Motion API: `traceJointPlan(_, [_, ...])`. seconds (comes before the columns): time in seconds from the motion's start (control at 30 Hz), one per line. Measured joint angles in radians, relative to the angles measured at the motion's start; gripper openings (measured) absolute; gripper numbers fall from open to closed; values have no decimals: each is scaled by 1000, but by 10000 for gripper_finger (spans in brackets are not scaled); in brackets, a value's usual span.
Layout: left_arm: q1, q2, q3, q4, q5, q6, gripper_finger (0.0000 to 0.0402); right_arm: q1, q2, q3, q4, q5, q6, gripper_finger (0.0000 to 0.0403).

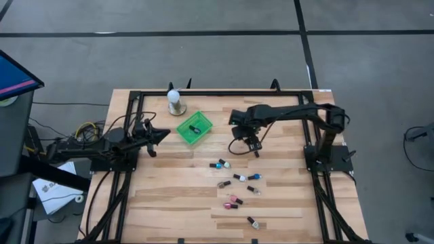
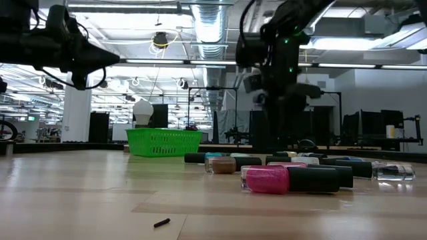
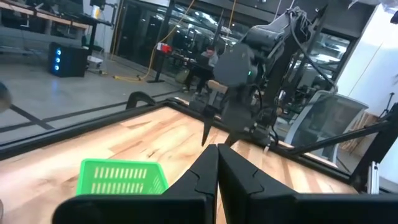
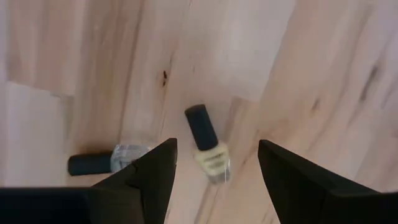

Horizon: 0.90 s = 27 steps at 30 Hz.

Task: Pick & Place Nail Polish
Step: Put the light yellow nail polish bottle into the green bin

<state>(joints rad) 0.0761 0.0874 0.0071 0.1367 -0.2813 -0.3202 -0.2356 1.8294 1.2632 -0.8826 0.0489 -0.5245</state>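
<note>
Pale wooden planks make up the bench (image 1: 169,196), framed by dark rails, with an open workshop behind it. Over the middle of the bench the right tool (image 4: 217,163) hangs with its fingers apart and empty, pointing down at a pale yellow nail polish bottle (image 4: 208,146) with a dark cap that lies on its side between them; a clear bottle (image 4: 102,162) lies just beside it. More nail polish (image 1: 237,190) is scattered toward the near edge, and the green mesh basket (image 1: 194,129) sits toward the far edge.

The likely trouble is a finger landing on the clear bottle or nudging the round yellow one so it rolls away.

The right arm reaches in from the right edge, elbow bent, wrist turned down. The left tool (image 1: 163,135), fingers together, waits near the left edge.
</note>
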Motion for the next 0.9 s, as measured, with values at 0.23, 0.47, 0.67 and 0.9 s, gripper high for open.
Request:
traceJointPlan(0.23, [0,15,0,2,-1,1,1,7,109,0,4,2,-2,204])
traceJointPlan(0.47, [0,41,0,0,-2,-1,1,8,149,-1,5,38,17,152])
traceJointPlan(0.67, [0,48,0,1,-2,-2,1,8,149,-17,28,30,17,52])
traceJointPlan(0.9, [0,48,-1,2,-2,-1,1,7,139,-16,42,32,43,42])
